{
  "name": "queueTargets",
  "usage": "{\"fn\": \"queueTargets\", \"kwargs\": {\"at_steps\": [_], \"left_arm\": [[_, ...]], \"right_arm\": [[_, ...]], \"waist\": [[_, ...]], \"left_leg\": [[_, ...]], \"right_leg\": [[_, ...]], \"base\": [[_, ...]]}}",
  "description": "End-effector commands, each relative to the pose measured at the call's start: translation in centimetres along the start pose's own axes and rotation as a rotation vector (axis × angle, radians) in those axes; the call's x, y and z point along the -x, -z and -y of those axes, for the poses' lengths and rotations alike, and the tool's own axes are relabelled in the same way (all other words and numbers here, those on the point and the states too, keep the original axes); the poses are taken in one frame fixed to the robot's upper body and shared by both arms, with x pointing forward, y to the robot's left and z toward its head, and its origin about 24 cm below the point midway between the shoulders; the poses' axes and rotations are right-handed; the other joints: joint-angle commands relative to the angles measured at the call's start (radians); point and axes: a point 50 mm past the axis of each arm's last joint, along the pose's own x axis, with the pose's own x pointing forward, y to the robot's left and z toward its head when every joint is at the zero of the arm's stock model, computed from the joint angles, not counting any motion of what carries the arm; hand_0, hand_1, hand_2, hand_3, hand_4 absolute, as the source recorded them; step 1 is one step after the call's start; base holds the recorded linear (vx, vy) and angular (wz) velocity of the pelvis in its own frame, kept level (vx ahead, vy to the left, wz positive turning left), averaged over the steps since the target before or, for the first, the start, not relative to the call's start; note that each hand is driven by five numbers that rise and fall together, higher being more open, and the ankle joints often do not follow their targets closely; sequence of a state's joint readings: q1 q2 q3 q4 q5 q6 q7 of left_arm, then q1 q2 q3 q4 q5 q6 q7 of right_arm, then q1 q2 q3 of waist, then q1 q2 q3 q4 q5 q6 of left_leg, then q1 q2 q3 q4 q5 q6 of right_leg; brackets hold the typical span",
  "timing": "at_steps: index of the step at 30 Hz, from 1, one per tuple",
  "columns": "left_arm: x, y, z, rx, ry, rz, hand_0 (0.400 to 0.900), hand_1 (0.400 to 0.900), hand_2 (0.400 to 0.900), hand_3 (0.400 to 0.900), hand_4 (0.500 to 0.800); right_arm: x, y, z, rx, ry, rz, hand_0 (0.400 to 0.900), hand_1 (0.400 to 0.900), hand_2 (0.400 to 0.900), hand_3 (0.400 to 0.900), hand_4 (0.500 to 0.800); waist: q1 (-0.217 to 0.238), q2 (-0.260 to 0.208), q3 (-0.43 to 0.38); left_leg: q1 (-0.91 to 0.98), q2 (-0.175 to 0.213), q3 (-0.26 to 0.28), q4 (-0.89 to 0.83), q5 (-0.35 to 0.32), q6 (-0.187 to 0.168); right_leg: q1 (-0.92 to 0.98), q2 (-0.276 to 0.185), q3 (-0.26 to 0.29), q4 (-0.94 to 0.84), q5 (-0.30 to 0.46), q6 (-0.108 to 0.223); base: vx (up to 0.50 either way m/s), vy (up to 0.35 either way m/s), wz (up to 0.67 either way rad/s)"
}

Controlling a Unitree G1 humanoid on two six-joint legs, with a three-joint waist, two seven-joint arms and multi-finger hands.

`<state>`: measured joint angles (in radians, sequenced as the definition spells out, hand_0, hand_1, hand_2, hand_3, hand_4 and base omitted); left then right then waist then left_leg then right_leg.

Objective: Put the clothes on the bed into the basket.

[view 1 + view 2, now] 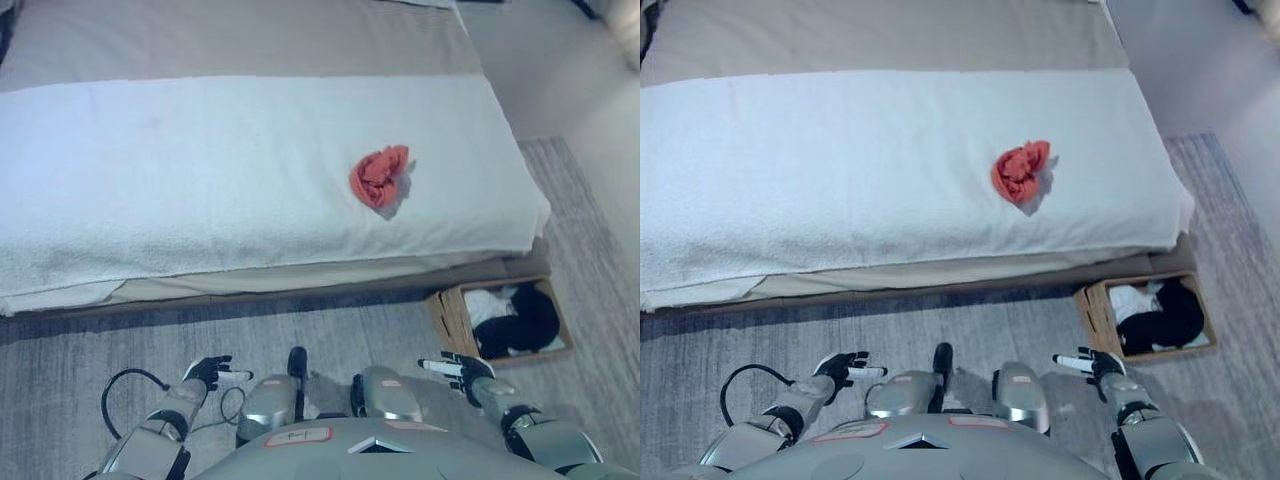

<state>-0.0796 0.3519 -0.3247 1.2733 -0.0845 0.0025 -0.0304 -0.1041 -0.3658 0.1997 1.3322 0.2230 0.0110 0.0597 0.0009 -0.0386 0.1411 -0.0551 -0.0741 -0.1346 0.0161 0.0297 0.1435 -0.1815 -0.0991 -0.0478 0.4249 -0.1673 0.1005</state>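
red cloth (379, 177) on bed (200, 170); basket (446, 312) beside — both hands (212, 372) (462, 371) empty, fingers straight

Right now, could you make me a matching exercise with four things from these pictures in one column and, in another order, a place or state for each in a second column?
Things:
1. red cloth
2. basket
3. left hand
4. white blanket

Places or states:
A. spread across the bed
B. on the floor at the bed's right corner, with black and white clothes inside
C. crumpled on the blanket, toward its right side
D. low over the floor, holding nothing

Pairs: 1-C, 2-B, 3-D, 4-A
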Motion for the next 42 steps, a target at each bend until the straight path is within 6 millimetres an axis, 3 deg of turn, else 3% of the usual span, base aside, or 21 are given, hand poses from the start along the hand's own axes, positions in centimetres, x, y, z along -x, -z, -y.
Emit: {"fn": "queueTargets", "kwargs": {"at_steps": [1, 2, 4, 7, 9, 11, 14, 16, 17, 18, 19, 20, 24, 29, 30, 33, 39, 40, 41, 42], "left_arm": [[0.1, 0.9, -0.6, 0.029, -0.029, -0.020, 0.900, 0.900, 0.900, 0.900, 0.800], [0.1, 0.9, -0.6, 0.029, -0.029, -0.020, 0.900, 0.900, 0.900, 0.900, 0.800], [0.2, 0.9, -0.8, 0.044, -0.038, -0.017, 0.900, 0.900, 0.900, 0.900, 0.800], [0.3, 1.6, -0.8, 0.055, -0.037, -0.035, 0.900, 0.900, 0.900, 0.900, 0.800], [0.3, 2.2, -0.5, 0.037, -0.027, -0.060, 0.900, 0.900, 0.900, 0.900, 0.800], [0.4, 3.0, 0.0, 0.044, -0.011, -0.083, 0.900, 0.900, 0.900, 0.900, 0.800], [0.5, 3.3, 0.6, 0.038, 0.012, -0.081, 0.900, 0.900, 0.900, 0.900, 0.800], [0.4, 2.7, 0.7, 0.020, 0.025, -0.049, 0.900, 0.900, 0.900, 0.900, 0.800], [1.4, 5.7, -3.2, 0.002, -0.007, -0.142, 0.900, 0.900, 0.900, 0.900, 0.800], [1.4, 5.3, -4.7, 0.004, -0.070, -0.164, 0.900, 0.900, 0.900, 0.900, 0.800], [1.4, 5.3, -4.7, 0.004, -0.070, -0.164, 0.900, 0.900, 0.900, 0.900, 0.800], [1.6, 5.6, -5.2, 0.013, -0.075, -0.174, 0.900, 0.900, 0.900, 0.900, 0.800], [2.5, 7.7, -6.7, -0.002, -0.092, -0.256, 0.900, 0.900, 0.900, 0.900, 0.800], [2.7, 7.5, -7.6, 0.000, -0.119, -0.260, 0.900, 0.900, 0.900, 0.900, 0.800], [2.7, 7.5, -7.6, 0.001, -0.119, -0.260, 0.900, 0.900, 0.900, 0.900, 0.800], [2.6, 6.8, -8.2, 0.012, -0.139, -0.241, 0.900, 0.900, 0.900, 0.900, 0.800], [2.5, 5.7, -9.1, 0.035, -0.174, -0.215, 0.900, 0.900, 0.900, 0.900, 0.800], [1.1, 1.0, -7.6, 0.016, -0.154, -0.104, 0.900, 0.900, 0.900, 0.900, 0.800], [0.7, -0.4, -6.9, 0.014, -0.161, -0.053, 0.900, 0.900, 0.900, 0.900, 0.800], [0.7, 0.1, -6.7, 0.035, -0.164, -0.070, 0.900, 0.900, 0.900, 0.900, 0.800]], "right_arm": [[0.3, -0.1, 2.2, -0.003, 0.075, 0.009, 0.900, 0.900, 0.900, 0.900, 0.800], [0.3, -0.1, 2.2, -0.003, 0.076, 0.009, 0.900, 0.900, 0.900, 0.900, 0.800], [0.2, -0.4, 2.2, 0.003, 0.080, 0.016, 0.900, 0.900, 0.900, 0.900, 0.800], [0.3, 0.0, 2.4, 0.010, 0.087, 0.006, 0.900, 0.900, 0.900, 0.900, 0.800], [0.4, 1.1, 2.5, -0.003, 0.091, -0.023, 0.900, 0.900, 0.900, 0.900, 0.800], [0.6, 1.6, 3.0, -0.007, 0.104, -0.034, 0.900, 0.900, 0.900, 0.900, 0.800], [0.8, 0.2, 4.5, -0.025, 0.142, 0.028, 0.900, 0.900, 0.900, 0.900, 0.800], [1.3, -3.0, 6.9, -0.028, 0.203, 0.146, 0.900, 0.900, 0.900, 0.900, 0.800], [2.3, -5.3, 9.3, -0.022, 0.246, 0.233, 0.900, 0.900, 0.900, 0.900, 0.800], [4.1, -9.5, 11.6, 0.017, 0.297, 0.404, 0.900, 0.900, 0.900, 0.900, 0.800], [4.1, -9.5, 11.6, 0.017, 0.298, 0.404, 0.900, 0.900, 0.900, 0.900, 0.800], [5.8, -12.6, 13.2, 0.075, 0.340, 0.503, 0.900, 0.900, 0.900, 0.900, 0.800], [10.8, -20.8, 15.7, 0.201, 0.439, 0.741, 0.900, 0.900, 0.900, 0.900, 0.800], [15.4, -30.1, 13.3, 0.253, 0.447, 0.949, 0.900, 0.900, 0.900, 0.900, 0.800], [15.5, -30.1, 13.3, 0.254, 0.447, 0.950, 0.900, 0.900, 0.900, 0.900, 0.800], [17.6, -34.1, 10.8, 0.283, 0.425, 1.020, 0.900, 0.900, 0.900, 0.900, 0.800], [18.7, -36.6, 8.2, 0.308, 0.403, 1.041, 0.900, 0.900, 0.900, 0.900, 0.800], [19.9, -38.0, 7.3, 0.327, 0.437, 1.051, 0.900, 0.900, 0.900, 0.900, 0.800], [19.7, -38.3, 6.5, 0.340, 0.432, 1.028, 0.900, 0.900, 0.900, 0.900, 0.800], [20.2, -38.7, 6.1, 0.333, 0.427, 1.037, 0.900, 0.900, 0.900, 0.900, 0.800]], "waist": [[-0.027, 0.022, 0.024], [-0.028, 0.023, 0.028], [-0.026, 0.020, 0.038], [-0.029, 0.007, 0.039], [-0.037, 0.000, 0.020], [-0.041, 0.014, -0.006], [-0.054, 0.038, -0.025], [-0.062, 0.052, -0.025], [-0.067, 0.058, -0.026], [-0.080, 0.060, -0.032], [-0.080, 0.059, -0.033], [-0.081, 0.060, -0.046], [-0.065, 0.069, -0.073], [-0.026, 0.096, -0.075], [-0.027, 0.096, -0.074], [-0.006, 0.115, -0.059], [0.011, 0.133, -0.034], [0.008, 0.136, -0.020], [0.008, 0.134, -0.012], [0.009, 0.132, -0.003]], "left_leg": [[-0.026, -0.008, 0.008, 0.071, -0.098, -0.139], [-0.021, -0.006, 0.007, 0.071, -0.100, -0.140], [0.003, 0.007, 0.006, 0.063, -0.112, -0.151], [0.040, 0.012, -0.004, 0.042, -0.122, -0.161], [0.065, 0.022, -0.012, 0.013, -0.129, -0.170], [0.088, 0.057, -0.020, -0.011, -0.125, -0.191], [0.075, 0.089, -0.027, -0.014, -0.110, -0.216], [0.048, 0.100, 0.001, -0.008, -0.099, -0.225], [0.040, 0.108, 0.037, -0.009, -0.089, -0.232], [0.047, 0.122, 0.085, -0.030, -0.085, -0.238], [0.045, 0.120, 0.085, -0.030, -0.083, -0.237], [0.061, 0.129, 0.102, -0.052, -0.082, -0.238], [0.090, 0.141, 0.131, -0.092, -0.078, -0.237], [0.073, 0.140, 0.150, -0.103, -0.069, -0.244], [0.072, 0.140, 0.150, -0.103, -0.069, -0.244], [0.051, 0.142, 0.142, -0.103, -0.052, -0.249], [0.008, 0.144, 0.125, -0.103, -0.033, -0.255], [-0.007, 0.142, 0.121, -0.103, -0.030, -0.254], [-0.022, 0.142, 0.121, -0.103, -0.022, -0.254], [-0.030, 0.141, 0.121, -0.103, -0.018, -0.254]], "right_leg": [[-0.017, -0.025, 0.013, -0.280, 0.154, 0.008], [-0.010, -0.023, 0.011, -0.286, 0.156, 0.008], [-0.041, -0.076, -0.006, -0.400, 0.239, 0.038], [-0.048, -0.083, -0.011, -0.411, 0.287, 0.059], [-0.018, -0.076, -0.003, -0.420, 0.285, 0.053], [0.008, -0.063, -0.031, -0.416, 0.273, 0.044], [0.026, -0.049, -0.063, -0.411, 0.246, 0.030], [0.034, -0.047, -0.086, -0.419, 0.232, 0.025], [0.037, -0.046, -0.091, -0.427, 0.227, 0.025], [0.046, -0.039, -0.085, -0.445, 0.228, 0.024], [0.044, -0.041, -0.084, -0.446, 0.229, 0.024], [0.051, -0.031, -0.079, -0.459, 0.229, 0.023], [0.064, -0.022, -0.062, -0.488, 0.235, 0.026], [0.040, -0.033, -0.059, -0.507, 0.252, 0.028], [0.040, -0.033, -0.059, -0.506, 0.251, 0.028], [0.022, -0.036, -0.064, -0.503, 0.252, 0.025], [-0.011, -0.037, -0.070, -0.499, 0.254, 0.021], [-0.022, -0.037, -0.071, -0.496, 0.255, 0.019], [-0.035, -0.038, -0.071, -0.496, 0.260, 0.018], [-0.043, -0.037, -0.067, -0.495, 0.263, 0.016]], "base": [[0.11, -0.080, 0.23], [0.17, -0.148, 0.28], [0.13, -0.144, 0.19], [0.17, -0.202, 0.37], [0.22, -0.269, 0.52], [0.25, -0.315, 0.57], [0.14, -0.252, 0.56], [0.04, -0.177, 0.48], [0.08, -0.119, -0.02], [0.07, -0.065, -0.21], [0.13, -0.087, -0.38], [0.13, -0.064, -0.30], [0.12, -0.055, -0.28], [0.01, -0.003, -0.07], [0.00, -0.015, 0.06], [-0.02, -0.023, 0.12], [-0.04, -0.023, 0.12], [-0.05, -0.002, 0.03], [-0.07, -0.005, 0.02], [-0.07, -0.002, -0.02]]}}
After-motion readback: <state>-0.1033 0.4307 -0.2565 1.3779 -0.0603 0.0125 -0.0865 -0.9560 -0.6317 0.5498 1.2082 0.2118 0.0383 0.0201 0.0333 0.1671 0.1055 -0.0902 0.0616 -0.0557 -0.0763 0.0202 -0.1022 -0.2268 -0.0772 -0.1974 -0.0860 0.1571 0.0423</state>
